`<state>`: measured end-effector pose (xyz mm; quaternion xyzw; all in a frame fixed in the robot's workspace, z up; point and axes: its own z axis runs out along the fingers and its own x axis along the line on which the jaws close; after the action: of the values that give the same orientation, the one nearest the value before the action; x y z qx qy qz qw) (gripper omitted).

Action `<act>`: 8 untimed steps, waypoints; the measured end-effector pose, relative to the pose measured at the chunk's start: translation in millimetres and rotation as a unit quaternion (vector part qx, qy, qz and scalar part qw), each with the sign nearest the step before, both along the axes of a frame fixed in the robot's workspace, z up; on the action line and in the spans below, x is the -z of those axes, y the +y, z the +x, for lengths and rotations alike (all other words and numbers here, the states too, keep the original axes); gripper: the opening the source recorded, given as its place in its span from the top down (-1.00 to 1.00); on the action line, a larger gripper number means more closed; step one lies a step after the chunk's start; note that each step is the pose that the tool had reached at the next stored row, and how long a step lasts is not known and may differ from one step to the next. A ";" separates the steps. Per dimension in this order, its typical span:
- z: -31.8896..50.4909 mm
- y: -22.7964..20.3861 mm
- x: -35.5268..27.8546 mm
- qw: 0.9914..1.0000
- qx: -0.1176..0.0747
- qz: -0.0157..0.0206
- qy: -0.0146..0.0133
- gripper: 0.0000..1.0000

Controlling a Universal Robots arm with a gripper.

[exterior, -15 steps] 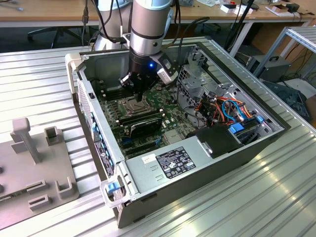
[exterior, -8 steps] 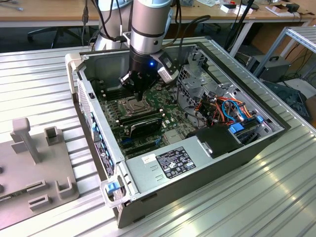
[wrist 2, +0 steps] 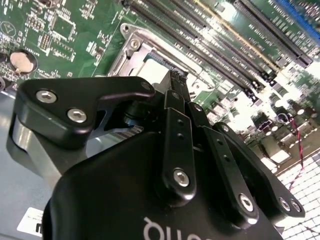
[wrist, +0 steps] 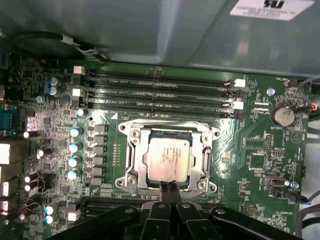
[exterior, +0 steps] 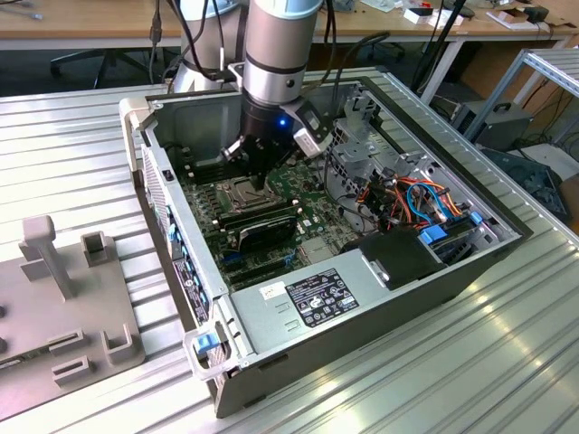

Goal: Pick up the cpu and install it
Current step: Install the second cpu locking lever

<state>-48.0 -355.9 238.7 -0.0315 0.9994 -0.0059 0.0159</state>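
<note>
Exterior view, left to right: you see a grey fixture [exterior: 63,307] on the table, then the open case [exterior: 362,298] with the arm reaching down into it. First wrist view: the cpu [wrist: 167,158] sits in its socket [wrist: 167,156] on the motherboard [wrist: 260,150]. Your gripper [wrist: 168,189] has its fingers pressed together, holding nothing, at the socket's edge.

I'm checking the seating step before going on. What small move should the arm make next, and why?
Probably a short straight lift of the pincer. In the first wrist view the cpu already lies flat and square inside the socket, and the shut fingertips sit at its edge without gripping it. Rising would clear the socket frame without nudging the chip.
</note>
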 end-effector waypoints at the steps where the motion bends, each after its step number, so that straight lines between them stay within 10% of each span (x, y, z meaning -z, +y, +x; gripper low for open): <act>1: 0.1 -1.8 0.0 1.000 0.000 0.000 0.000 0.79; 8: 0.5 -11.4 0.0 1.000 0.002 0.000 0.000 0.79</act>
<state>-47.6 -367.3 238.6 -0.0299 0.9994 -0.0059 0.0159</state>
